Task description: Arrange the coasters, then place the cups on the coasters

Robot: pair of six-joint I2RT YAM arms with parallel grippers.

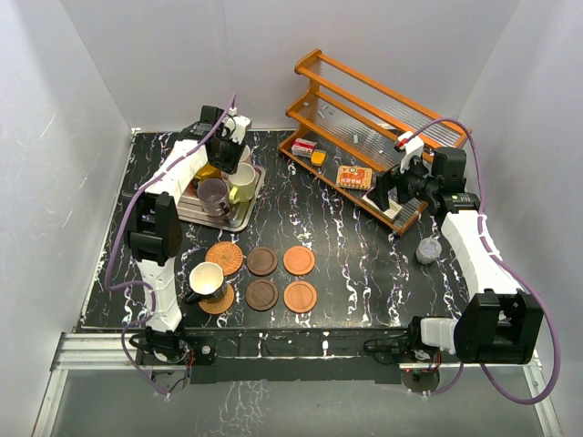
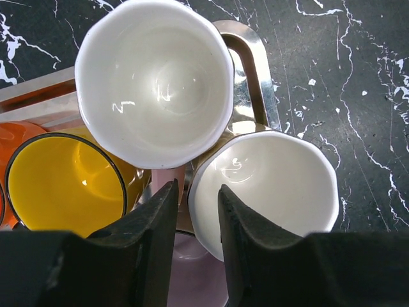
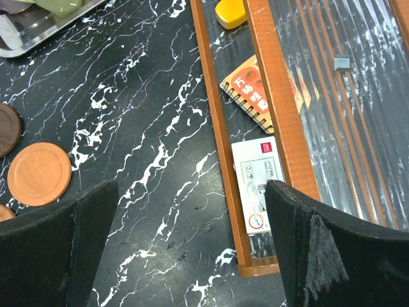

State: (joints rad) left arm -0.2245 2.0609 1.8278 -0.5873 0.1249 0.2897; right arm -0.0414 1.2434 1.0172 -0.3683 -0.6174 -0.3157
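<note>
Over the tray [image 2: 255,70] the left hand [image 2: 197,192] straddles a white-lined cup [image 2: 268,192] at its rim; I cannot tell if it grips. Five cups wait there. In front of the tray, six coasters [image 1: 262,261] sit gridded, one cup [image 1: 208,279] placed. Far right of the tray, the right hand [image 3: 192,188] gapes empty.

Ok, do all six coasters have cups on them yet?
No, only one cup sits on a coaster, the front-left one; the other five are bare.
</note>
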